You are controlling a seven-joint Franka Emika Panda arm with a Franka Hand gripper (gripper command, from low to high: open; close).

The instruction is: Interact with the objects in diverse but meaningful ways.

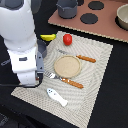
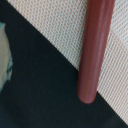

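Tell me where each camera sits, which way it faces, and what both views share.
Exterior view: raised, off the arm, looking down at the woven placemat with wooden plate, tomato and the white arm.
Wrist view: on the wrist, close above a reddish-brown rod; a gripper fingertip shows at the left edge.
Shared: the placemat and dark table.

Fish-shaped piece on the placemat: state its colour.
White, with small dark markings. The fish-shaped piece shows best in the exterior view.
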